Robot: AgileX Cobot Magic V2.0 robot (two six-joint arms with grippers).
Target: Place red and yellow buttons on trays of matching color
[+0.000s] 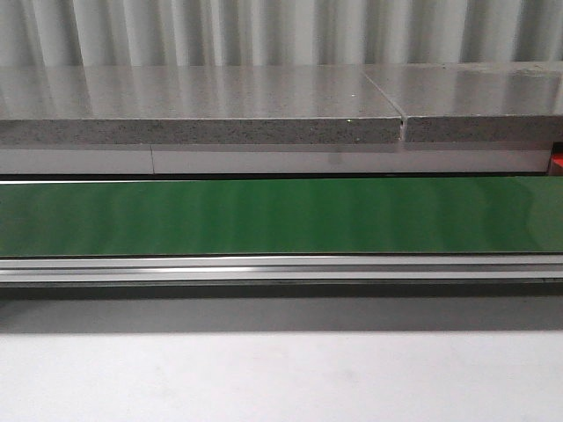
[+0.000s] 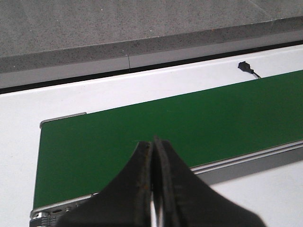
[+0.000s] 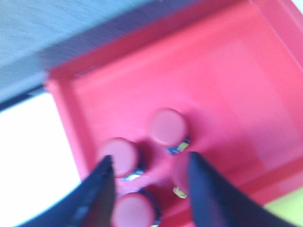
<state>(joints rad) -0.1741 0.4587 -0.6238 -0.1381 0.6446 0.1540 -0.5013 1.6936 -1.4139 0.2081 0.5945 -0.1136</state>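
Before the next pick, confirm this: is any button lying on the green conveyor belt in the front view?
No. The green conveyor belt shows only bare green surface across the whole front view, with no button on it.

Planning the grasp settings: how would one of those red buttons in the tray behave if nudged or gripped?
The red button looks small and rigid, so probably light. Its round cap may slip between fingers. It stands on a narrower base, so a nudge might tip it inside the red tray.

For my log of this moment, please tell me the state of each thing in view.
left gripper: shut, empty, above the belt.
right gripper: open, above the red tray.
red tray: holds four red buttons.
green conveyor belt: bare.
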